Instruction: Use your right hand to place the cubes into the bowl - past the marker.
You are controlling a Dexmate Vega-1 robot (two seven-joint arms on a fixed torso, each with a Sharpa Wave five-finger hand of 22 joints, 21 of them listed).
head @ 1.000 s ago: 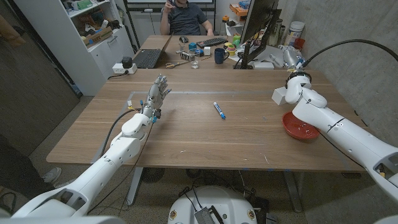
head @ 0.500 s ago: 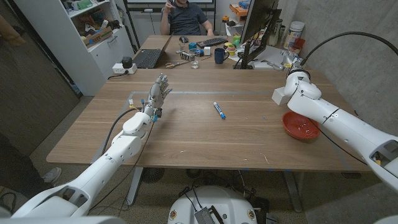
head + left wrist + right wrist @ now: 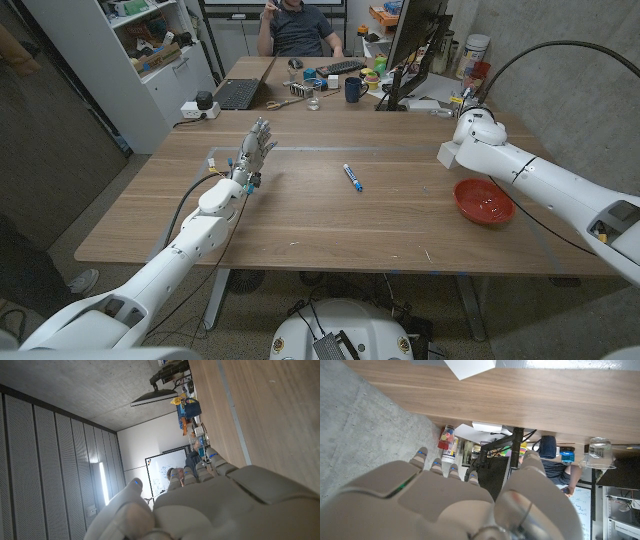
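Step judged: reaching for a cube. Right hand (image 3: 470, 122) raised, fingers' state cannot be told. White cube (image 3: 448, 154) lies just beside them; red bowl (image 3: 483, 201) nearer. A descent and grasp are required.

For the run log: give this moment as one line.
right hand: empty, near table's far edge | red round bowl: on table | blue marker: mid-table | white cube: beside right arm

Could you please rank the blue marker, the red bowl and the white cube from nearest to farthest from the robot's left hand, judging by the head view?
Measured from the left hand:
1. Blue marker, lying mid-table to the hand's right.
2. White cube, far across the table, beside the right arm.
3. Red bowl, farther still, near the table's right edge.
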